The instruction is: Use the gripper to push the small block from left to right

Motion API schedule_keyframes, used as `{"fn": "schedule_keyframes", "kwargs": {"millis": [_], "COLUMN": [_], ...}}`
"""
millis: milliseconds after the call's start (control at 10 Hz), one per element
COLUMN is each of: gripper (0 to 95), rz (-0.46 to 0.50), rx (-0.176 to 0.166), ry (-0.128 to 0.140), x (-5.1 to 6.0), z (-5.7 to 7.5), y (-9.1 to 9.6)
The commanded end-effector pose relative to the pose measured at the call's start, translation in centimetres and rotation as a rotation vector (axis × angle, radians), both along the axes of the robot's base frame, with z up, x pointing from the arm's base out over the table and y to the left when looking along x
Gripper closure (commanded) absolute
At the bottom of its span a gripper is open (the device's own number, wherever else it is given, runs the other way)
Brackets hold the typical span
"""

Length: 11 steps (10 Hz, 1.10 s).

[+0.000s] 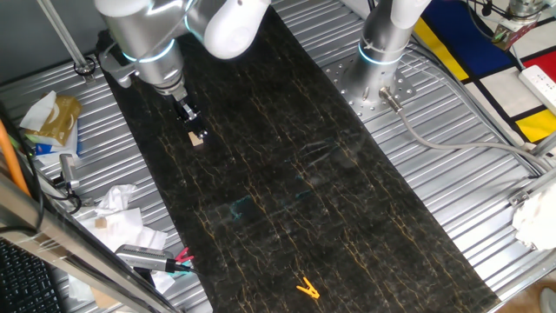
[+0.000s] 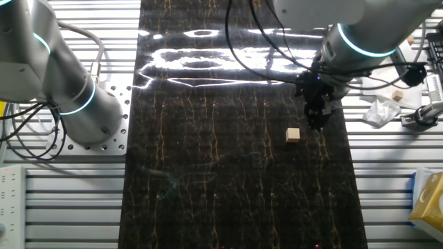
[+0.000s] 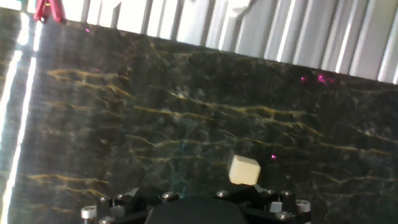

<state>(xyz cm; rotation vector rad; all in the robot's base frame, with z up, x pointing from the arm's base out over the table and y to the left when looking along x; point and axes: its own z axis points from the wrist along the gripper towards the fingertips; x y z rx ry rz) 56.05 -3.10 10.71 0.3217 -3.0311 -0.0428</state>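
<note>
The small block (image 1: 197, 137) is a tiny pale tan cube on the dark marbled mat (image 1: 287, 174). My gripper (image 1: 189, 116) hangs from the silver arm with the teal ring, its narrow black fingers together, tip low over the mat just behind the block. In the other fixed view the gripper (image 2: 316, 122) stands just to the right of the block (image 2: 293, 135), close but with a small gap. In the hand view the block (image 3: 244, 170) lies just above the hand's dark body (image 3: 193, 211); the fingertips themselves are hidden there.
A yellow-orange clip (image 1: 307, 288) lies at the mat's near end. A red clip (image 3: 46, 10) shows at the hand view's top left. Crumpled paper and tools (image 1: 130, 226) clutter the ribbed metal table beside the mat. A second arm's base (image 1: 382, 52) stands on the other side.
</note>
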Motion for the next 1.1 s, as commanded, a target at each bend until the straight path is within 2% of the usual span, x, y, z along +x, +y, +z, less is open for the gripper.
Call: {"fn": "schedule_keyframes", "kwargs": {"millis": [100,200,1100], "gripper": [19.0,19.0,19.0], "rz": [0.002,0.005,0.000], "rx": [0.000,0.003,0.010], "ry": [-0.011,-0.019,-0.034], "x": [-0.1,-0.1,0.1], "z": [-0.2,-0.6,-2.2], "y": [-0.1,-0.1,-0.3]}}
